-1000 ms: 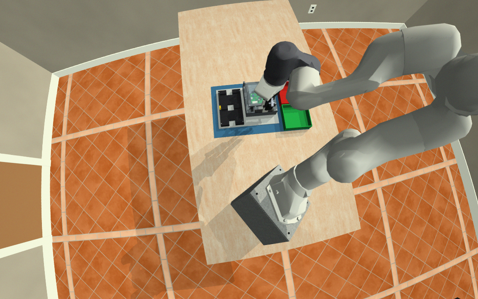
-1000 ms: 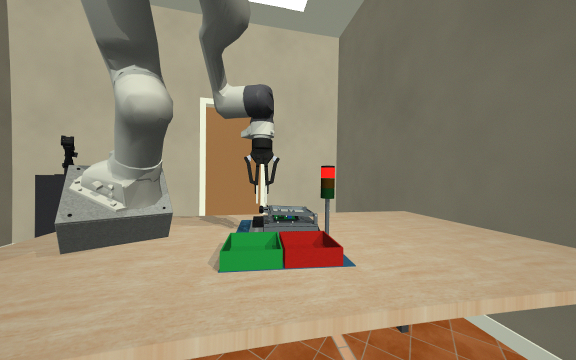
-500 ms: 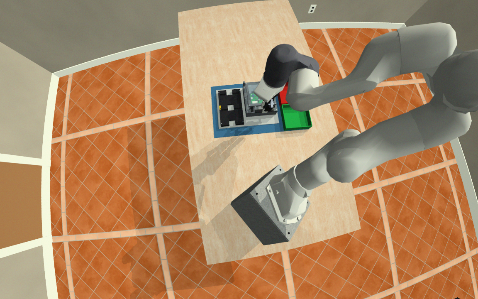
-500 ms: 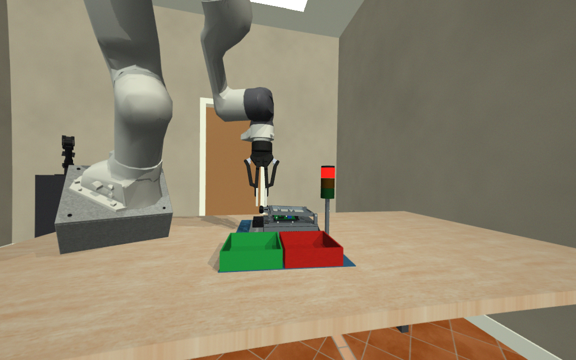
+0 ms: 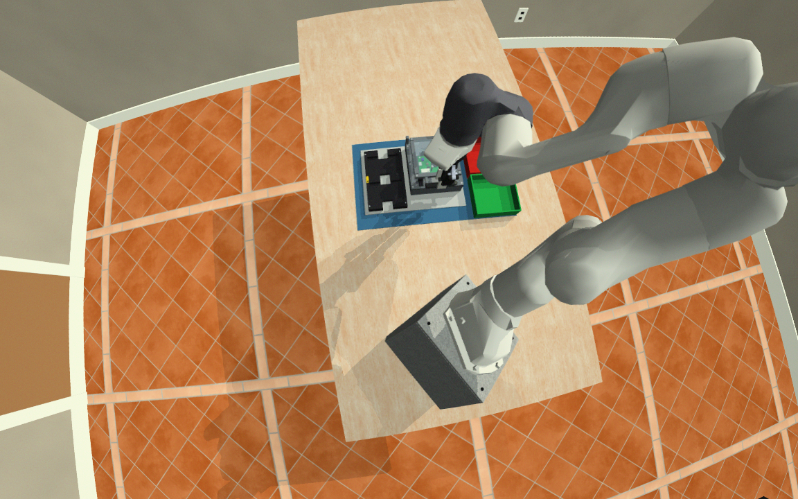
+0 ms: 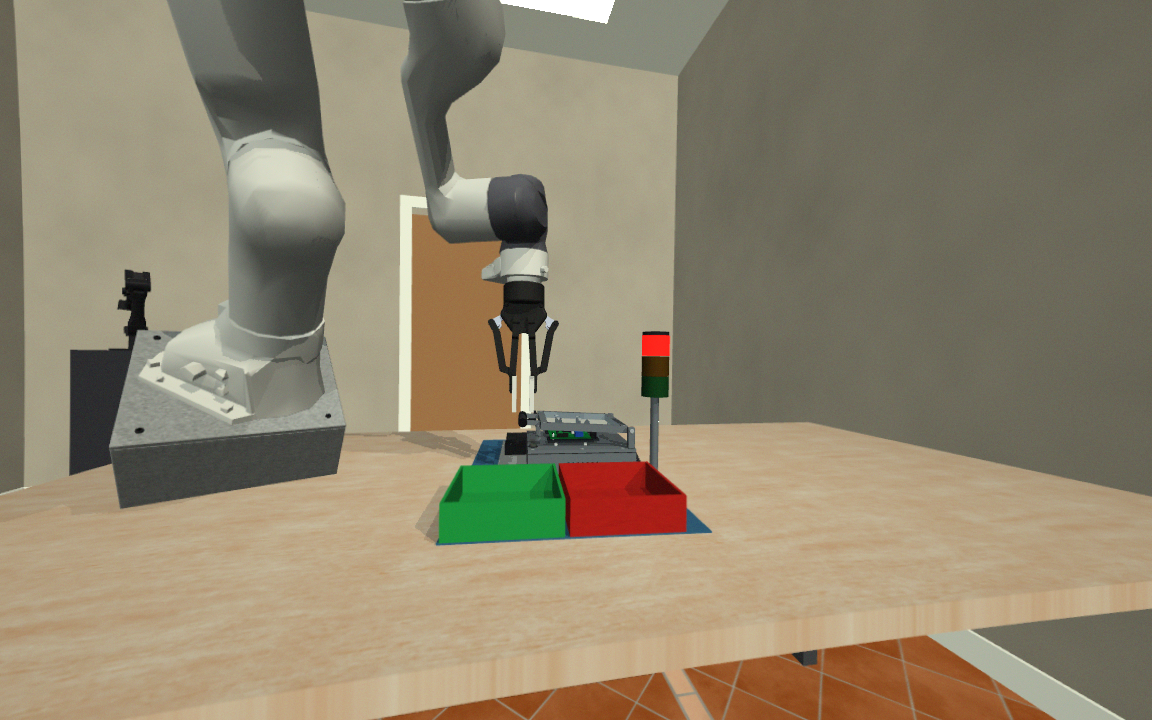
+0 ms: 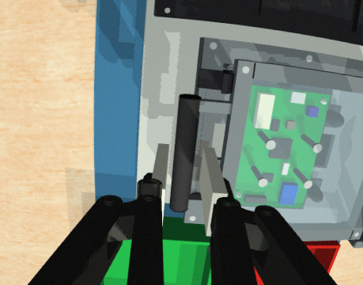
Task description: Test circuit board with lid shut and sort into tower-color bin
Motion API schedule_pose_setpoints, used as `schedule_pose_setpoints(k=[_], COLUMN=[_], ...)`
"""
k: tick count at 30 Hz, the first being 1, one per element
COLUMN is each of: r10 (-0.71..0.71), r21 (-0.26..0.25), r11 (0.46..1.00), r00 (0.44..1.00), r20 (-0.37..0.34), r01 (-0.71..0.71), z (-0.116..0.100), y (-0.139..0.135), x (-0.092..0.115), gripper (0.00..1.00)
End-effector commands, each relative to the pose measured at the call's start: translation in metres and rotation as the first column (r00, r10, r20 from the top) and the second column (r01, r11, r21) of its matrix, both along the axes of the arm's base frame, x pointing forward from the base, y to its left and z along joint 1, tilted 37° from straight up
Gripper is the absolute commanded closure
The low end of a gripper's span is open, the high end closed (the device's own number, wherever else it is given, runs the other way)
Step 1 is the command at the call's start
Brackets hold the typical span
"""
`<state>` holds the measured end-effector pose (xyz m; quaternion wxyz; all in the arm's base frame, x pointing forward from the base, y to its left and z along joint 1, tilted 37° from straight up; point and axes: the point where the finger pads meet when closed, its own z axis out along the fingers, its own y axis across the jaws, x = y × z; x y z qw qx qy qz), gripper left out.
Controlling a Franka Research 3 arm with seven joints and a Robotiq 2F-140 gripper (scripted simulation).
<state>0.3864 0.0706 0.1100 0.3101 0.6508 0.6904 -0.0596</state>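
Note:
The green circuit board (image 7: 284, 150) lies face up in the tester (image 6: 578, 428) under the shut clear lid, with its white connector toward the tray side. The lid's black handle bar (image 7: 183, 153) runs along the lid's edge. My gripper (image 7: 184, 163) hangs upright just above that handle, its fingers partly open and empty; it also shows in the side view (image 6: 522, 402). A small black part (image 7: 224, 81) sits past the handle's far end. The signal tower (image 6: 654, 362) shows red at its top.
The green bin (image 6: 501, 501) and the red bin (image 6: 623, 497) stand side by side on the blue mat in front of the tester. The black tray (image 5: 383, 179) lies beyond the tester with both pockets empty. The arm's grey base block (image 6: 226, 429) stands on the table's left.

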Motion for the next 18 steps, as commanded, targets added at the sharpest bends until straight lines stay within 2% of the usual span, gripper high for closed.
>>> schedule_pose_setpoints(k=[1, 18], r10=[-0.004, -0.004], r21=[0.002, 0.002], r11=[1.0, 1.0], r00=[1.0, 1.0], r20=[0.001, 0.001], r01=[0.004, 0.004], z=[-0.001, -0.021], y=[-0.001, -0.013], x=[0.0, 0.008], gripper=[0.84, 0.84])
